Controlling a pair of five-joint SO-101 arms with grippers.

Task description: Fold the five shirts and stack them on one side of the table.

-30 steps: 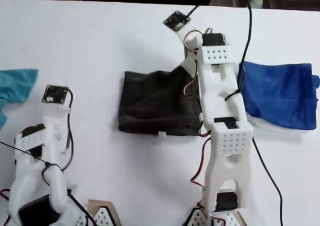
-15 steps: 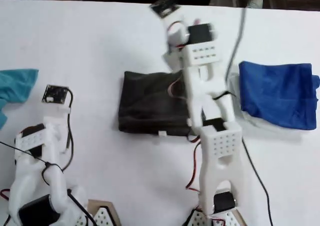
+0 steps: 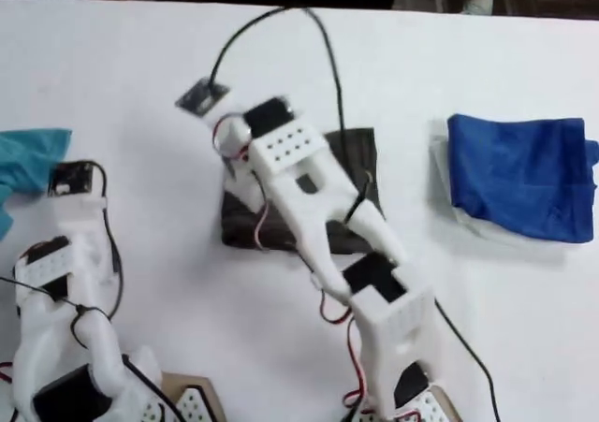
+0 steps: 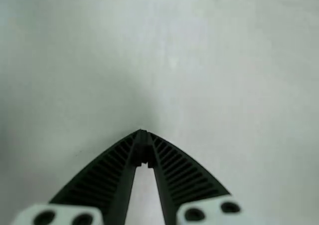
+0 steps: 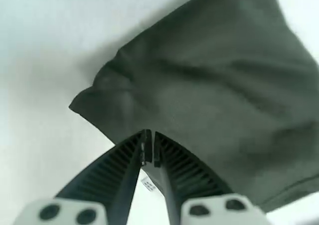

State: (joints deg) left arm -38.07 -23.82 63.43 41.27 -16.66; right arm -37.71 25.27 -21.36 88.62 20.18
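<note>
Change: the right arm [image 3: 309, 183] has swung over toward the left since a second ago and now lies slantwise across the dark shirt [image 3: 360, 151], where before it ran almost straight up the shirt's right side.
Left arm: the left arm [image 3: 56, 272] has shifted a little toward the teal shirt [image 3: 33, 155].
Unmoved: the dark shirt and the blue shirt [image 3: 519, 174] lie where they did.
Right gripper: the right gripper [image 5: 148, 147] is closed tip to tip, right over the dark shirt's near edge by one corner; I can't make out any cloth pinched in it.
Left gripper: the left gripper [image 4: 143, 147] is closed too, with nothing in it, hanging over bare table [image 3: 140, 57].
Around: the teal shirt lies loose at the table's left edge; a black cable [image 3: 281, 12] loops from the right arm's wrist out over the far side of the table.
In the way: the right arm covers most of the dark shirt's middle in the high view.
Dark shirt: folded to a rough rectangle at mid-table, with soft creases and a slightly bulging corner.
Blue shirt: folded, well off to the right, resting on a white cloth [image 3: 447, 188] that peeks out beneath it.
</note>
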